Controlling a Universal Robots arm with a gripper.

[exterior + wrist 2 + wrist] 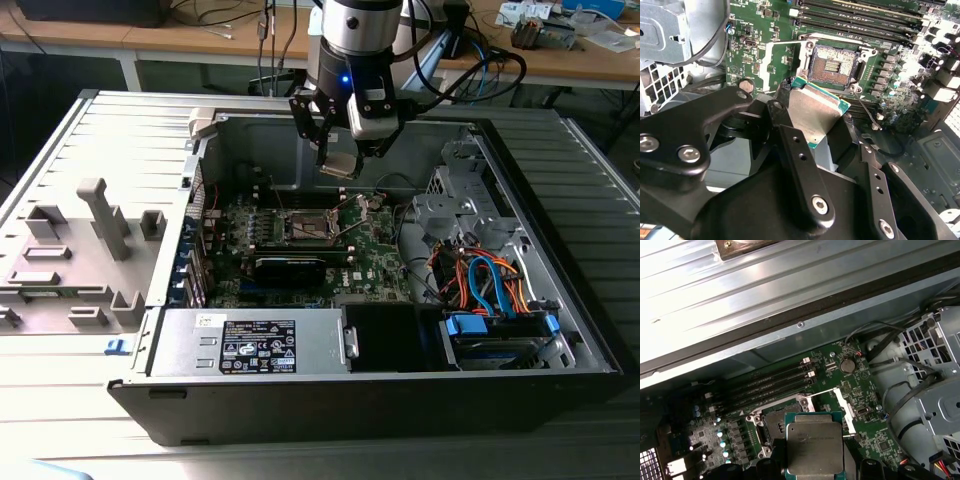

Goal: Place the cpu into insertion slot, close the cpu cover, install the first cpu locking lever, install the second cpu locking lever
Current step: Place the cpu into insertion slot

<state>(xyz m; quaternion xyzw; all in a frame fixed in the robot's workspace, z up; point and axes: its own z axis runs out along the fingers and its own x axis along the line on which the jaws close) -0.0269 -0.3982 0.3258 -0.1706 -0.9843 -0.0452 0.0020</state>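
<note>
My gripper (340,158) hangs inside the open computer case, shut on the cpu (339,166), a flat silvery square chip with a green edge. It holds the chip in the air above the green circuit board (375,250). In both wrist views the cpu (815,111) (814,447) sits between the black fingers (799,155), well above the insertion slot (833,62) (771,421) and off to its side. That slot (308,228) is a dark square socket with a silver rim, and it holds nothing. The cpu cover (782,44) (842,407) stands swung open beside the slot. A thin metal lever (867,112) lies loose along the socket's side.
A long black card (290,265) lies just in front of the slot, with memory slots (860,20) on the other side. The grey power supply (250,345) fills the front of the case. On the exterior view's right stand a drive cage (455,205) and coloured cables (490,285).
</note>
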